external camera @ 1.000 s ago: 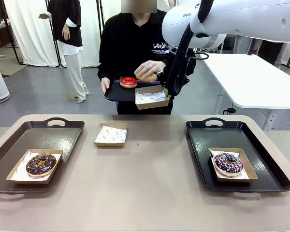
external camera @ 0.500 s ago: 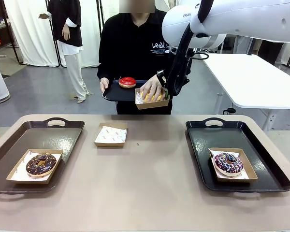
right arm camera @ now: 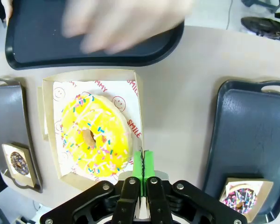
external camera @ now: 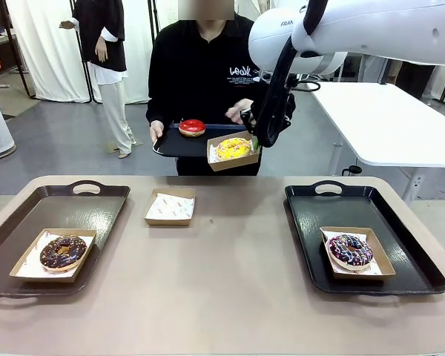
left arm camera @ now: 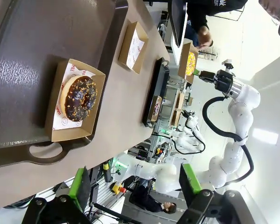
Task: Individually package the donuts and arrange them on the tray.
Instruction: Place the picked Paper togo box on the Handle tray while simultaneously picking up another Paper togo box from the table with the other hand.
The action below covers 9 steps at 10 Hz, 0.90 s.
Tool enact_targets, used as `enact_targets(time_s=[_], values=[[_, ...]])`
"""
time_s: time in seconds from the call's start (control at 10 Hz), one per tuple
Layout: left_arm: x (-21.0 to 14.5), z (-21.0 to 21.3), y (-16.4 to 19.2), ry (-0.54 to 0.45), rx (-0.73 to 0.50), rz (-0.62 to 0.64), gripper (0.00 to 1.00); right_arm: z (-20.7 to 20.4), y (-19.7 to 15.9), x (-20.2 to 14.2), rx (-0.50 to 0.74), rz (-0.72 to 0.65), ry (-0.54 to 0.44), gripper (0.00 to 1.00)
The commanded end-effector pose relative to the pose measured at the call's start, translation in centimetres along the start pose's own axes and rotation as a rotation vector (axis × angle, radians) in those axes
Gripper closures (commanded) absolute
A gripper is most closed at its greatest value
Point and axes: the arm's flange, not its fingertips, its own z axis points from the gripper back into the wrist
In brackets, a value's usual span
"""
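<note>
Right fingers (right arm camera: 138, 163) pinch the rim of the box (right arm camera: 88, 74) holding the yellow donut (right arm camera: 107, 135). Left fingers (left arm camera: 80, 186) are spread wide

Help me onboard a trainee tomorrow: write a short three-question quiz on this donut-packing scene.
1. True or false: the right arm's fingers pinch the edge of the cardboard box that holds the yellow donut.
2. Where does the red donut lie? A) in a box on the right-hand tray; B) on the black tray that the person holds; C) between the left arm's fingers.
3. Fill in: the lone box lying on the bare table holds ___ donuts.
Key: 1 true; 2 B; 3 no.
</note>
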Motion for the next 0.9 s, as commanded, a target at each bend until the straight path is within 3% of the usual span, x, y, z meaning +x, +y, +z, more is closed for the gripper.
enact_targets(time_s=[0.0,0.8], values=[[-0.14,0.2,-0.02,-0.002,-0.009,0.0,0.0,0.09,-0.27,-0.24,0.001,-0.002,-0.008,1.0],[-0.14,0.2,-0.02,-0.002,-0.009,0.0,0.0,0.09,-0.27,-0.24,0.001,-0.002,-0.008,1.0]])
